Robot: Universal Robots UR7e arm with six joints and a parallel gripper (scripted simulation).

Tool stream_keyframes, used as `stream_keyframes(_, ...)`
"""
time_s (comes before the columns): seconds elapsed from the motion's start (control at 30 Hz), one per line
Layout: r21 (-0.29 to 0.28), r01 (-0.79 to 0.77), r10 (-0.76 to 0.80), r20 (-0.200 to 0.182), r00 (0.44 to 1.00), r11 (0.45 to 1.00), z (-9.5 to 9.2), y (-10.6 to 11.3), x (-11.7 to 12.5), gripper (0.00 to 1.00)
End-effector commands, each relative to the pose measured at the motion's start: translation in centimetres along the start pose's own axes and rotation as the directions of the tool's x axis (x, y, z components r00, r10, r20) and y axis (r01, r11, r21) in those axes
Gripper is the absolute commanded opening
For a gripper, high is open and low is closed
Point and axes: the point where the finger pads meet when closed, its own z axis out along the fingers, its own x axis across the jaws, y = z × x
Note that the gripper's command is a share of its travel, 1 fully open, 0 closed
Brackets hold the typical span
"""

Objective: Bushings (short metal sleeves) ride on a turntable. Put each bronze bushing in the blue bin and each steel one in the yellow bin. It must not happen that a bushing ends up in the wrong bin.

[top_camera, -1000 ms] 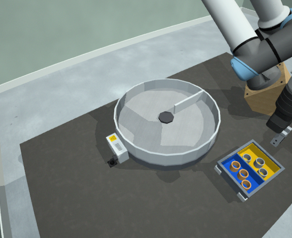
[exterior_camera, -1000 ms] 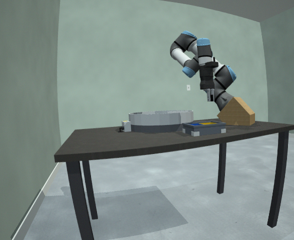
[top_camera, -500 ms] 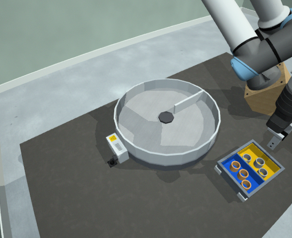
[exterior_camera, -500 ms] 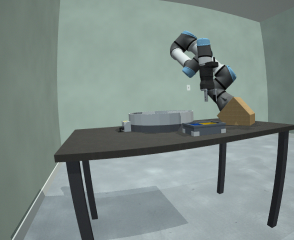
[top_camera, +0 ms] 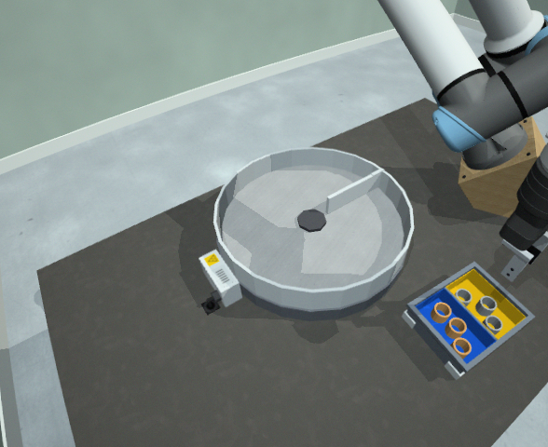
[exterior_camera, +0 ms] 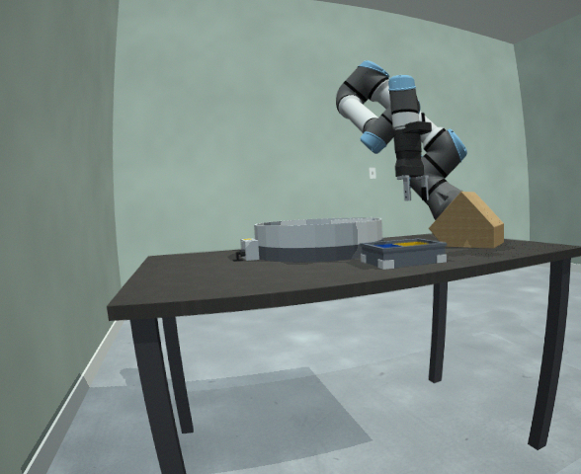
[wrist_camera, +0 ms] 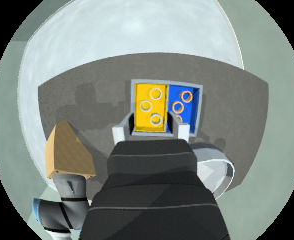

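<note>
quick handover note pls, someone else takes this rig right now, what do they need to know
Gripper: open, holding nothing, raised well above the table beside the sorting tray, off its yellow side.
Bins: blue bin holds three bronze bushings; yellow bin holds three steel bushings. All six sit in the correct colour.
Turntable: no bushing shows on its disc in the top view.
Done: every bushing in view is sorted.
Left: nothing visible to pick. Check that no new bushings arrive on the turntable; otherwise the job looks complete.
</note>
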Motion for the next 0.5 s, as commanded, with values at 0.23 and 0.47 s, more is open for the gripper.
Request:
stream_keyframes(0.23,0.001,0.0,0.0,-0.001,1.0,1.0,-1.6,1.4,2.2,1.0)
stream_keyframes(0.47,0.001,0.0,0.0,-0.001,1.0,1.0,-3.1,2.8,4.4,1.0)
